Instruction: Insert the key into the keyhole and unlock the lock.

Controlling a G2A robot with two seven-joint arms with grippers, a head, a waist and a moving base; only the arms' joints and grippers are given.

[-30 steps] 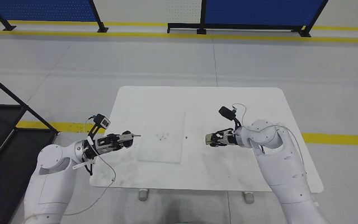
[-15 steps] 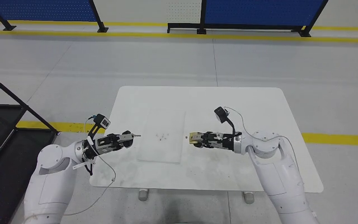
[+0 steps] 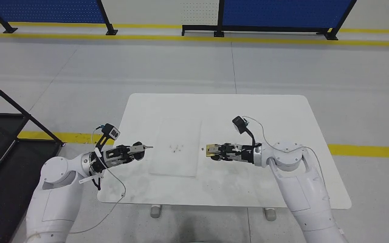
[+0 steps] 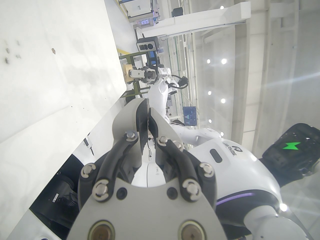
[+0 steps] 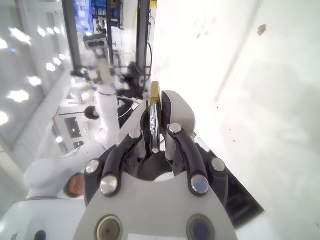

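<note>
left tool [image 3: 138, 147] is pinched shut on the key [image 3: 148, 146], blade pointing across the worktop [image 3: 267, 121]. right tool [image 5: 156, 111] is clamped on the lock [image 5: 155, 93], well apart from the key. the lock looks heavy, rigid and slick, so grip its flat faces. the key is thin and light and likely to pivot, so hold it by the bow.

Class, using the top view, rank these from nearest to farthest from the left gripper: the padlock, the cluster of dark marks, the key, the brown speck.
1. key, held in the fingers of the left gripper.
2. cluster of dark marks, mid-table.
3. brown speck, farther towards the right arm.
4. padlock, held by the right gripper.
</note>
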